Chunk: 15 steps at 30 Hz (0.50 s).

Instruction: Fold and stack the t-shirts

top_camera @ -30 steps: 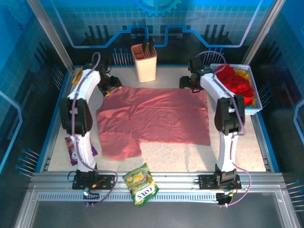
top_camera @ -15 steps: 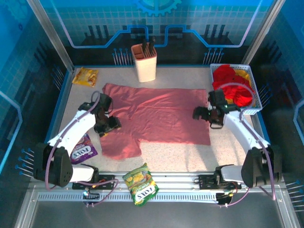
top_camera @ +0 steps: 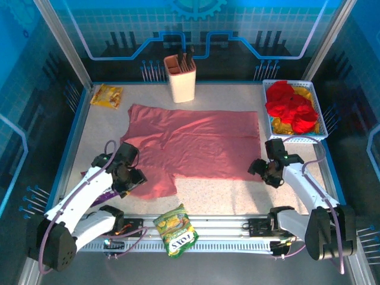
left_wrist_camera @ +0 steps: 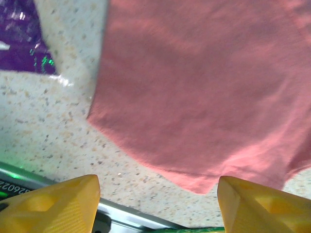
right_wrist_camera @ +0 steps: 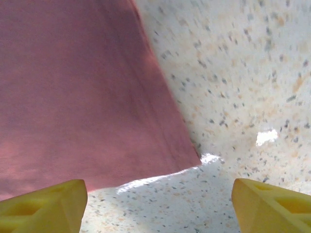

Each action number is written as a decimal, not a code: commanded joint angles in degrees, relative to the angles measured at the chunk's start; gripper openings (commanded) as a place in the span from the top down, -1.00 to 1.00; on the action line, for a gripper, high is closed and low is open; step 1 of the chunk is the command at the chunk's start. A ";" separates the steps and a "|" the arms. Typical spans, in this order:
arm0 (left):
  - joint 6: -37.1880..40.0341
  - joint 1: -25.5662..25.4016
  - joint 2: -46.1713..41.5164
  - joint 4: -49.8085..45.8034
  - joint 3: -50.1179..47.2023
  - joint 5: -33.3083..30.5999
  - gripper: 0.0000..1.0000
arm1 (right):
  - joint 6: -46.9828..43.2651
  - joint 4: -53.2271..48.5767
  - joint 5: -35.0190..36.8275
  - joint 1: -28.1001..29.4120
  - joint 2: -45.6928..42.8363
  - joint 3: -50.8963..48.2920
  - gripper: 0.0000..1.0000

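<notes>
Both tools hovering open at the near edge of the salmon-pink t-shirt (top_camera: 196, 142)

The shirt is lying spread flat in the middle of the speckled tabletop (top_camera: 237, 196). The left tool (top_camera: 133, 177) is hanging right over its near-left corner, yellow fingers (left_wrist_camera: 53, 204) standing wide and gripping nothing. The right tool (top_camera: 261, 169) is sitting above the near-right hem corner, also wide and empty. The red and yellow t-shirts (top_camera: 291, 107) are lying heaped in the white basket (top_camera: 321, 127) at the far right.
</notes>
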 commanded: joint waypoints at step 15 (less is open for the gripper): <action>-8.43 -5.93 3.65 -0.63 -3.81 -6.62 -0.31 | 5.15 10.79 -3.54 -0.75 5.53 -2.90 0.40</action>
